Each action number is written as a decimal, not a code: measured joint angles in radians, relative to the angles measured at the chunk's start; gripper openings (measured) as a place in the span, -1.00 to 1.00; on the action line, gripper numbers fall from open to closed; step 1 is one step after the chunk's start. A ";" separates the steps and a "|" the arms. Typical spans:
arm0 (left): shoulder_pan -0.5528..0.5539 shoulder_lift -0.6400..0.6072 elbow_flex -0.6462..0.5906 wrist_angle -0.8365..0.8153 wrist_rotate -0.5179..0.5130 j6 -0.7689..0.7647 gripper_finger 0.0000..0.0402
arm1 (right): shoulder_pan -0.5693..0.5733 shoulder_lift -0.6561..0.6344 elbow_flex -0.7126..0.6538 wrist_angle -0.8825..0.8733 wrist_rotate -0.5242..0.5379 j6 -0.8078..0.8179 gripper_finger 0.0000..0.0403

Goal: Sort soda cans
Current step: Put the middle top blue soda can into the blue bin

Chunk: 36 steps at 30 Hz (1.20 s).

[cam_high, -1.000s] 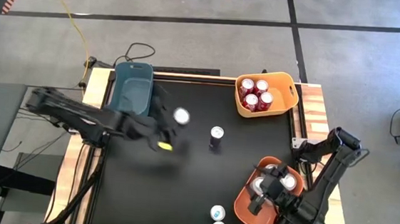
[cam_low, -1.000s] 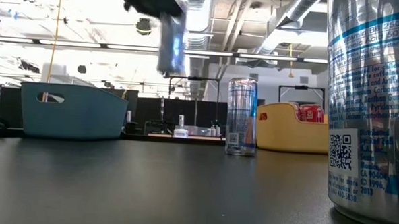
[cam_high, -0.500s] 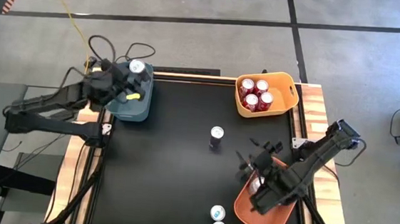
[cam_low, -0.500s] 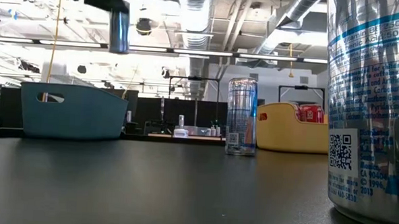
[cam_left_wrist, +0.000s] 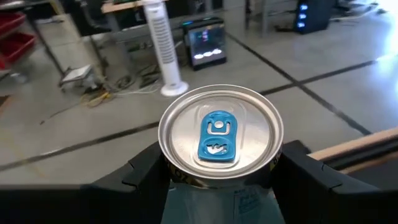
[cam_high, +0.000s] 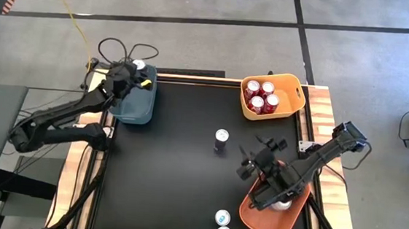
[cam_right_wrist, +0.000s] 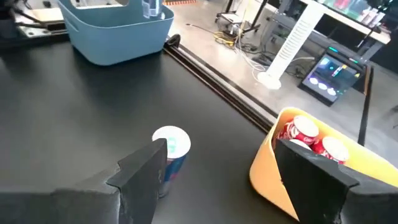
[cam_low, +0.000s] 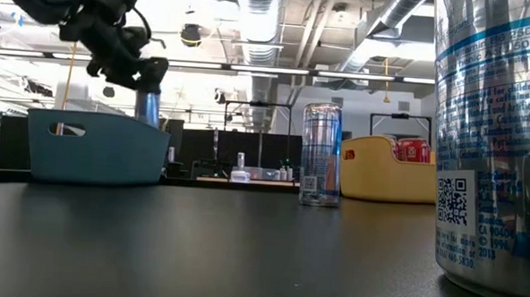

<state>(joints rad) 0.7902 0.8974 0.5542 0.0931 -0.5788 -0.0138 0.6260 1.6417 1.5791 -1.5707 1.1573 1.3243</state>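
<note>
Left hand (cam_high: 136, 74) grips a silver can (cam_left_wrist: 219, 137) upright above the blue bin (cam_high: 134, 102) at the desk's far-left corner. Right hand (cam_high: 256, 156), fingers spread and empty, hovers near the lone standing can (cam_high: 221, 136), beside the orange bin (cam_high: 273, 222).

4 red soda cans (cam_high: 261, 95) sit in the yellow bin (cam_high: 292, 85). Elsewhere: 3 bins, 1 can (cam_high: 221, 136) mid-worktop, 2 cans (cam_high: 222, 218) beside the orange bin (cam_high: 283, 224), 1 can (cam_high: 139, 65) above the blue bin (cam_high: 133, 107).
</note>
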 joint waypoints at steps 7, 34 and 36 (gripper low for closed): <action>0.077 0.035 -0.115 0.193 0.025 -0.029 0.13 | -0.057 0.000 0.000 0.000 0.023 -0.063 0.56; 0.073 0.417 -0.119 0.403 0.026 -0.119 0.25 | -0.090 0.000 0.000 0.000 0.023 -0.103 0.56; 0.069 0.401 -0.121 0.393 0.027 -0.112 0.25 | -0.089 0.000 0.000 0.002 0.023 -0.099 0.56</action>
<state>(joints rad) 0.8597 1.2981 0.4336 0.4863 -0.5522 -0.1261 0.5365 1.6417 1.5791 -1.5684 1.1805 1.2257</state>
